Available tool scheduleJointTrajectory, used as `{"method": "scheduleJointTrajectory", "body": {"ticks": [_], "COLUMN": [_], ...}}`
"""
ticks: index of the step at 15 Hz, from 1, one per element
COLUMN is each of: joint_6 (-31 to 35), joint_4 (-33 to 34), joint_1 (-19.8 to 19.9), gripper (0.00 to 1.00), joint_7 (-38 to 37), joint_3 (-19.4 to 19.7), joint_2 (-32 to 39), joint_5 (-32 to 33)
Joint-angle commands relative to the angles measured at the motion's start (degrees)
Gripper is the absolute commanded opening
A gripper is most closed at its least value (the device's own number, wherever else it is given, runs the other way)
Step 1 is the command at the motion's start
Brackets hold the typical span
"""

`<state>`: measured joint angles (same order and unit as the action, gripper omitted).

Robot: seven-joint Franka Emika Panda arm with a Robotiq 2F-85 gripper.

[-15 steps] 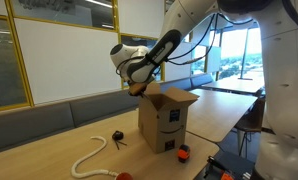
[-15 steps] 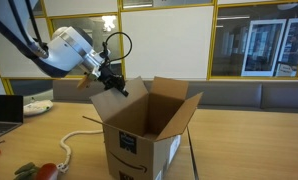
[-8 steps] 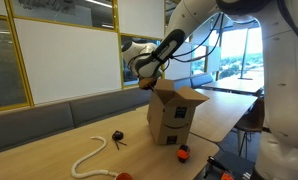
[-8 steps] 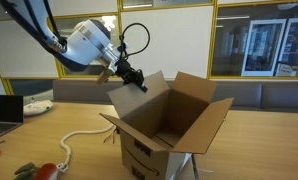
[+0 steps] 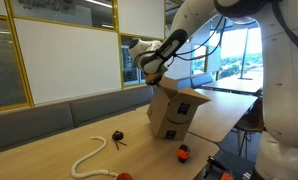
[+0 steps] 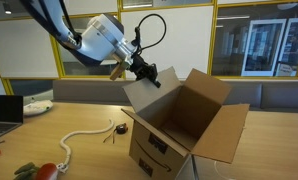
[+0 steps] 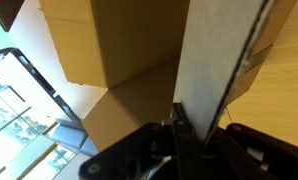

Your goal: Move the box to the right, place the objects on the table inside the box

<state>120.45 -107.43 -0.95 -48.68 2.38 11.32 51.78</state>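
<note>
An open cardboard box [image 5: 175,114] [image 6: 179,130] stands tilted on the wooden table. My gripper [image 5: 155,82] [image 6: 152,78] is shut on the box's upright flap [image 7: 219,60] at its top edge. On the table lie a white rope [image 5: 89,155] [image 6: 81,138], a small black object [image 5: 116,136] [image 6: 123,127], a small orange and black object [image 5: 184,152] and a red object [image 5: 121,176] [image 6: 46,171].
A laptop [image 6: 3,108] and a white item [image 6: 37,104] sit at the table's far side. Benches and glass walls stand behind. The table edge [image 5: 204,158] lies near the orange object. More tables [image 5: 229,92] stand by the windows.
My gripper has dragged the box by its flap across the table, away from the rope, and the box has tilted further over.
</note>
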Motion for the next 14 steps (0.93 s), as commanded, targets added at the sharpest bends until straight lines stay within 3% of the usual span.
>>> {"method": "scheduleJointTrajectory", "body": {"ticks": [1, 8, 13, 14], "joint_6": [-2.52, -7.61, -6.61, -6.58], "joint_4": [4.45, 8.63, 9.7, 9.84], "joint_1": [0.87, 1.04, 1.48, 1.39], "gripper": [0.01, 0.01, 0.01, 0.08], "joint_7": [6.18, 9.97, 13.25, 13.54], "joint_3": [0.93, 2.89, 2.03, 2.0], "joint_2": [3.51, 8.94, 9.33, 9.2], "joint_5": [-0.11, 0.46, -5.06, -6.23]}}
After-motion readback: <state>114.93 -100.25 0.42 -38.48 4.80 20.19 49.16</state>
